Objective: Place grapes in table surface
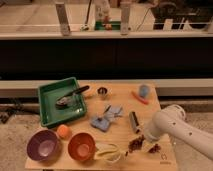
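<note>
Arm (182, 131): white, smooth shell; thick rounded tube w/ a bulbous joint (172, 114) at top, grey shading along underside. Comes in from lower-right corner of frame. Gripper (145, 141): at arm's left end, lower right of centre; small, pale like shell.

The white arm (176, 127) comes in from the lower right edge of the view and reaches toward the left, with a thick rounded joint at its highest part. From this joint the last segment bends down and to the left. The gripper (145, 141) is at its low end, pale and pointing downward, in the lower right part of the view.
</note>
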Controlling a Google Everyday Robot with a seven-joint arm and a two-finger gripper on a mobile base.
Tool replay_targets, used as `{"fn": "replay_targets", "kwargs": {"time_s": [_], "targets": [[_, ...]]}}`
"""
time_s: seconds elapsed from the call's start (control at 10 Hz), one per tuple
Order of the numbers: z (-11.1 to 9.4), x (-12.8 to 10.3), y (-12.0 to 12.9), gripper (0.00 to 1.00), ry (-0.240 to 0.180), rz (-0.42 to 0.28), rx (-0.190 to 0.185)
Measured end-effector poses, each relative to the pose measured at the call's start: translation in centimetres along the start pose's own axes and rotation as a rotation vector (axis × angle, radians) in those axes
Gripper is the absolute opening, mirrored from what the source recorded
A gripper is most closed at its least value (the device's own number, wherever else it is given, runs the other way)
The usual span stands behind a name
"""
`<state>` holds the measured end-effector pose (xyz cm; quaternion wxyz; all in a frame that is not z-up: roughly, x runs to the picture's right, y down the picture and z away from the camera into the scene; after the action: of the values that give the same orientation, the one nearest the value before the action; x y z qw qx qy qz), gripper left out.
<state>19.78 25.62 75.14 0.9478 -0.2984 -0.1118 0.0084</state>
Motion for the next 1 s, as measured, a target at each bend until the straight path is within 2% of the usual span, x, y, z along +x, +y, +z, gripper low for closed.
{"fn": "replay_targets", "kwargs": {"time_s": [0.4, 0.8, 1.0], "targets": [[0.33, -0.06, -0.03, 0.46, -0.001, 0.007, 0.008], [-0.05, -0.13, -0.18, 0.09, 0.003, 0.0, 0.02], [0.06, -0.22, -0.1, 0.08, 0.003, 0.001, 0.022]]}}
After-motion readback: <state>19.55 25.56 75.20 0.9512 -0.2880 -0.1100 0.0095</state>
